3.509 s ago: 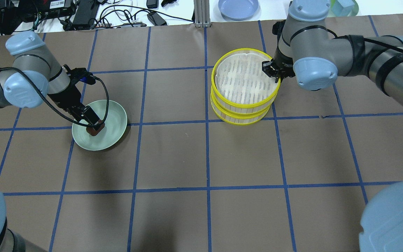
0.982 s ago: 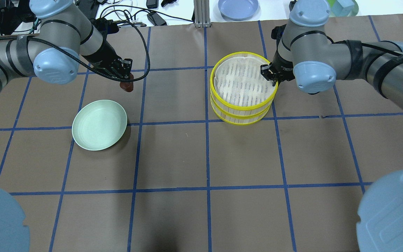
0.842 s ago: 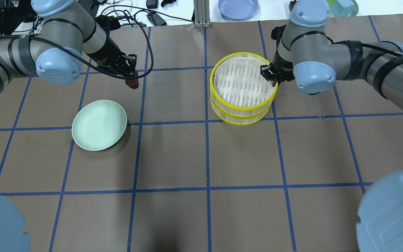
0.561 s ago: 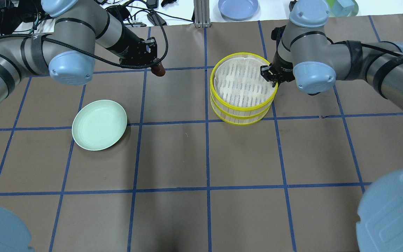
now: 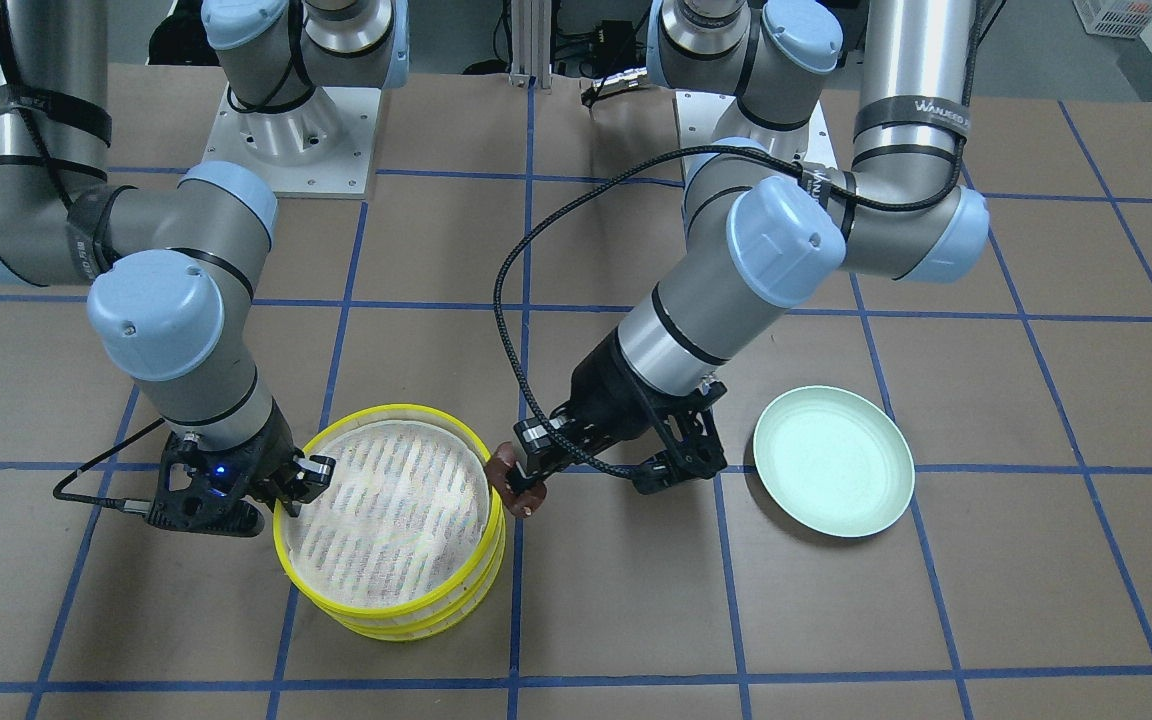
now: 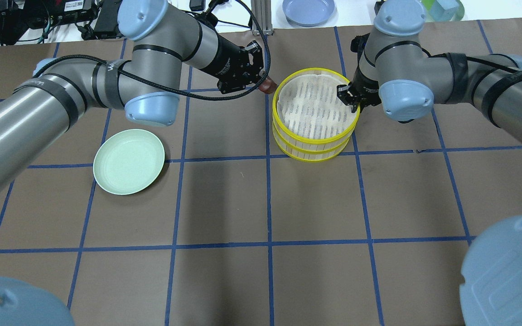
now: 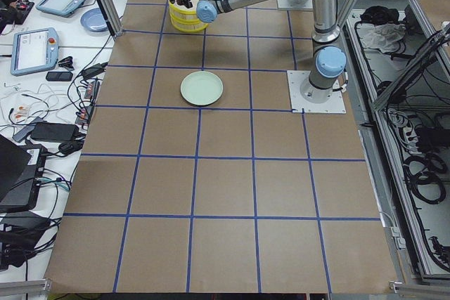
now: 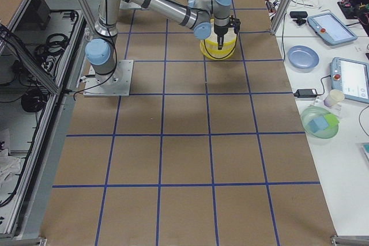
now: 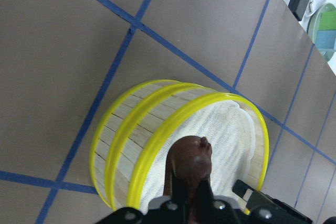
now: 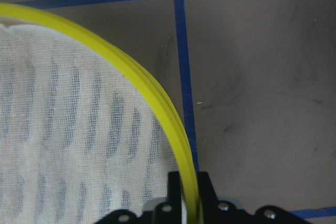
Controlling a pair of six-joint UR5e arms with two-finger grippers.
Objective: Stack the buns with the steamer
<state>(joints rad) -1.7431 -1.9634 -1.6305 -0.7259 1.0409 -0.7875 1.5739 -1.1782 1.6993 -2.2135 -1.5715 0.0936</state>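
The steamer (image 6: 311,147) is two yellow-rimmed trays stacked on the table; its top mesh floor (image 6: 313,106) holds nothing. My left gripper (image 6: 263,83) is shut on the dark reddish-brown bun (image 6: 269,86) and holds it in the air just at the steamer's left rim. The left wrist view shows the bun (image 9: 191,163) over the top tray's near edge (image 9: 136,145). My right gripper (image 6: 349,97) is shut on the top tray's yellow rim (image 10: 181,145) at its right side. The pale cream bun is out of view.
An empty mint-green plate (image 6: 128,161) lies on the table's left part. Behind the table's far edge are a blue plate (image 6: 308,10), a green bowl (image 6: 444,9) and cables with devices (image 6: 107,18). Blue tape lines grid the brown table.
My left gripper has carried the dark bun from the mint-green plate up and to the right, to the steamer's left rim. My right gripper has stayed shut on the top tray's rim.
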